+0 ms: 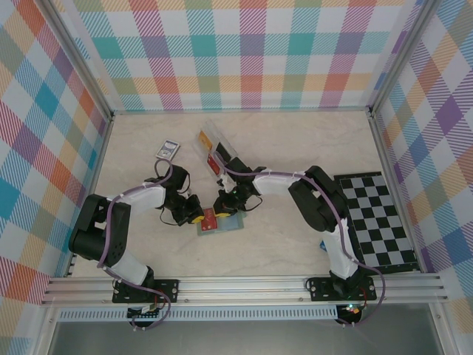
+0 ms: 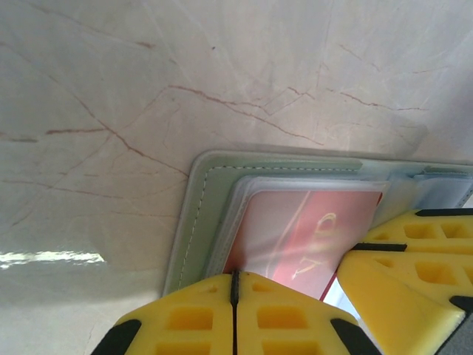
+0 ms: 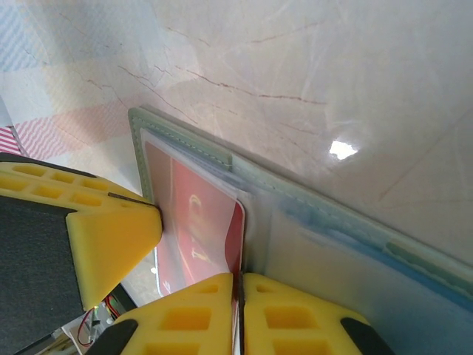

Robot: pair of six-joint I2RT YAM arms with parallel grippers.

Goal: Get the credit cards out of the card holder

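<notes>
Red credit card [image 2: 303, 233] in open card holder [image 2: 196, 214], left fingers [image 2: 185, 318] and right fingers [image 3: 295, 318] closed, tips at its edge, grip unclear

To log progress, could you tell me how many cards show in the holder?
1: a red card tucked in the open holder; more may be hidden behind it.
</notes>
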